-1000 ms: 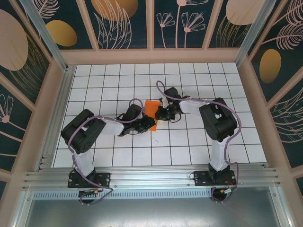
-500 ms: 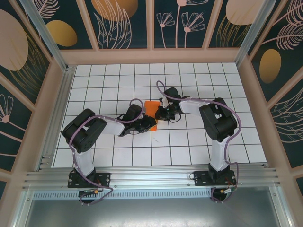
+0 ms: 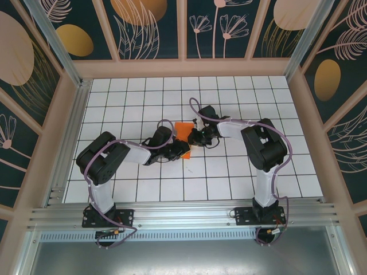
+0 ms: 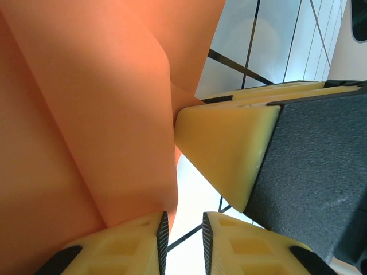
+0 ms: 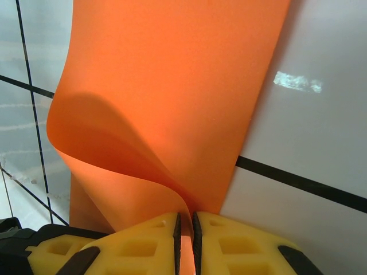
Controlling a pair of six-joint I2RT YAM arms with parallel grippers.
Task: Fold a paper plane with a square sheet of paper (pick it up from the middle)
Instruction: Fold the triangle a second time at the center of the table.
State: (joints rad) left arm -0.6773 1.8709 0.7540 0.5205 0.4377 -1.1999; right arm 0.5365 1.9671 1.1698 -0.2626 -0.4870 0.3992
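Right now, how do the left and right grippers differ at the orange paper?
The right gripper pinches the square sheet of paper between nearly closed jaws; the left gripper has jaws slightly apart, tile showing through the gap, paper beside one finger. The right gripper meets the sheet's right side, the left gripper its near side. Both sit low at the sheet.

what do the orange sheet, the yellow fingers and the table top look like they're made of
Sheet: thin matte paper, probably; it curls in a smooth bend without shine.
Fingers: pale yellow moulded plastic or resin, seemingly; dull faces with recessed pockets.
Table: glossy white hard surface with dark grid lines; a light glint shows on it, tile or laminate unclear.
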